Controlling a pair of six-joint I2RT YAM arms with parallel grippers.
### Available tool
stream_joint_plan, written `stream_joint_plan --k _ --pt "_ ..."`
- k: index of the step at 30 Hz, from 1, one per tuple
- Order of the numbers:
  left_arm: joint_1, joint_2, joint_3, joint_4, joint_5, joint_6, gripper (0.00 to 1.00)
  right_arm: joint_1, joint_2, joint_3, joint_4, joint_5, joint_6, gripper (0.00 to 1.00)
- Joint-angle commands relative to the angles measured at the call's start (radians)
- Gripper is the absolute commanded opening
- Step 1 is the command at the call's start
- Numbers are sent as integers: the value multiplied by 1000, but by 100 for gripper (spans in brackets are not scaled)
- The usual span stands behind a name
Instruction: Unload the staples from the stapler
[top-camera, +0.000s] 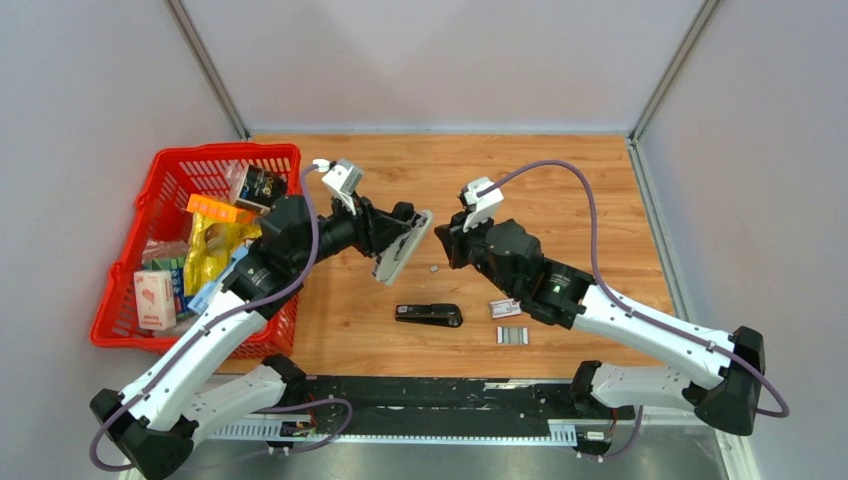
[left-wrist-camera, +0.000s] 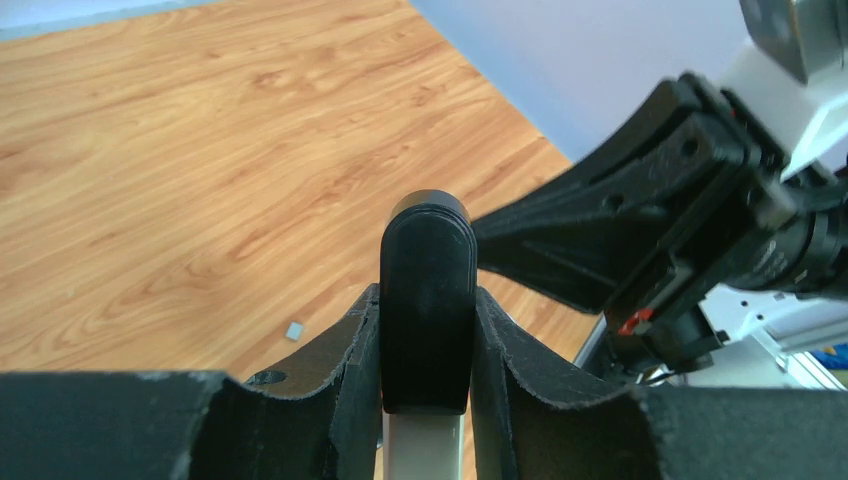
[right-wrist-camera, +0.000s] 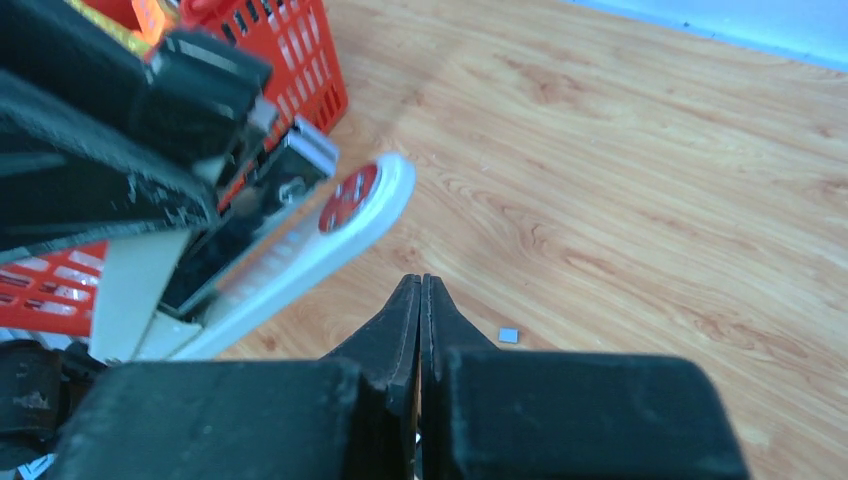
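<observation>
Top view: The left claw (top-camera: 390, 232) grips a white stapler (top-camera: 404, 246) and holds it above the worktop (top-camera: 600, 180). The stapler's long axis runs diagonally from near-left to far-right, and its far-right end points towards the right claw (top-camera: 446, 246) close beside it. Staple strips (top-camera: 511, 335) lie flat on the worktop near the right arm, their longer side running left to right. A small white-and-red box (top-camera: 505, 308) lies just on their far side. A single staple bit (top-camera: 434, 268) lies on the worktop between the two claws. A black stapler (top-camera: 430, 315) lies flat nearer the arm bases, with its long axis left to right. A red basket (top-camera: 160, 200) full of goods stands at the left edge.

Left wrist view: The left claw's fingers (left-wrist-camera: 350, 350) clamp both sides of the white stapler's black end (left-wrist-camera: 428, 270), which points away from the camera. The right claw (left-wrist-camera: 492, 240) comes in from the right, tapering to a point beside it. The staple bit (left-wrist-camera: 294, 329) lies on the wood below.

Right wrist view: The right claw's fingers (right-wrist-camera: 404, 320) are pressed together, and nothing shows between them. The white stapler (right-wrist-camera: 335, 225) slants across the left of the view, its rounded end, which carries a red disc, uppermost. The staple bit (right-wrist-camera: 509, 335) lies just right of the fingertips.
</observation>
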Motion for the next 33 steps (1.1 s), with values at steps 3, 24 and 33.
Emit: stream_joint_plan --k 3,24,33 --pt "0 -24 -31 216 153 -43 0 -38 -25 82 -19 -5 14 0" --pt "-3 14 -97 406 261 -45 0 -52 121 286 -64 -297 226 0" --pt "-26 75 -90 307 244 78 0 -29 228 437 -148 -352 255 0"
